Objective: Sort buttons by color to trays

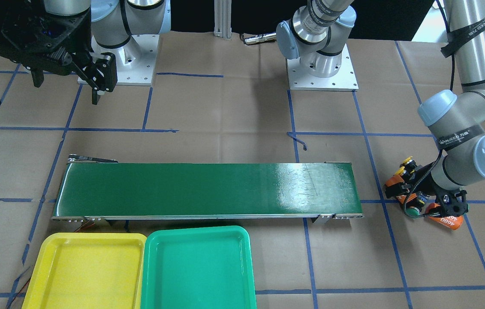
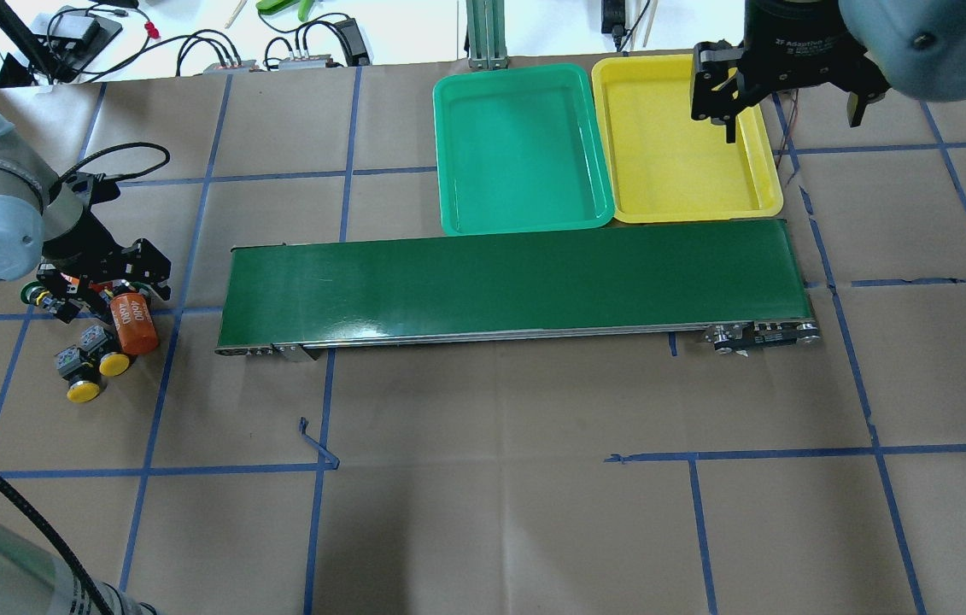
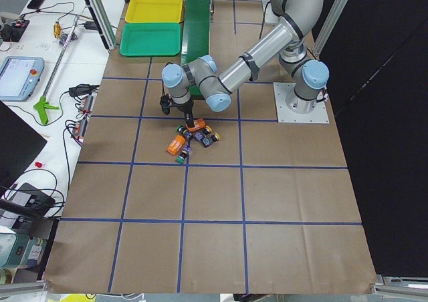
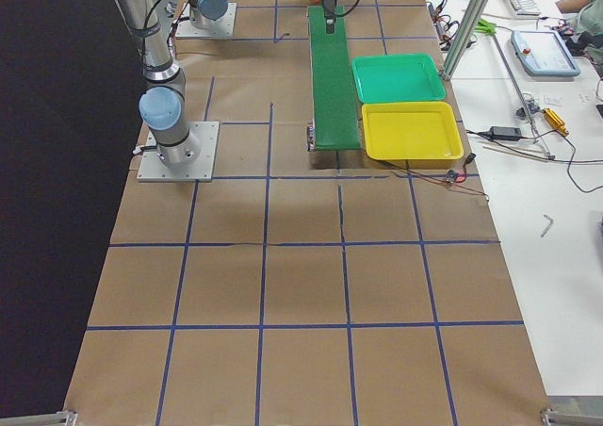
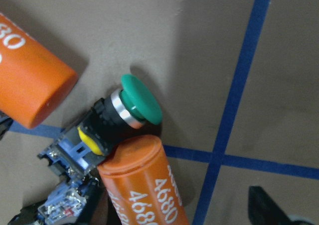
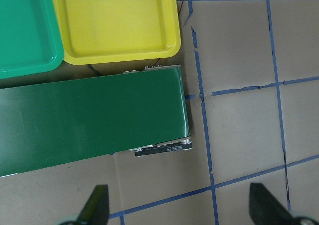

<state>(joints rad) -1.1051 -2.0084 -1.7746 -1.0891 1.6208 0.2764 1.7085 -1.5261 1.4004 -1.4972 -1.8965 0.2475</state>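
Several buttons lie in a pile off the conveyor's end. Two have yellow caps [image 2: 83,391] [image 2: 114,364]. One green-capped button [image 5: 141,99] lies on its side against an orange cylinder marked 4680 [image 5: 144,180]; it also shows in the overhead view [image 2: 30,296]. My left gripper [image 2: 111,299] is open low over this pile, and one fingertip [image 5: 269,207] shows in the left wrist view. It holds nothing. The green tray [image 2: 521,149] and yellow tray [image 2: 687,141] are empty beside the belt. My right gripper [image 2: 793,115] is open and empty, high over the yellow tray's outer edge.
A long dark green conveyor belt [image 2: 517,278] lies alongside the trays. A second orange cylinder [image 5: 30,80] lies beside the green button. Brown paper with blue tape lines covers the table. Cables and tools lie beyond the far edge.
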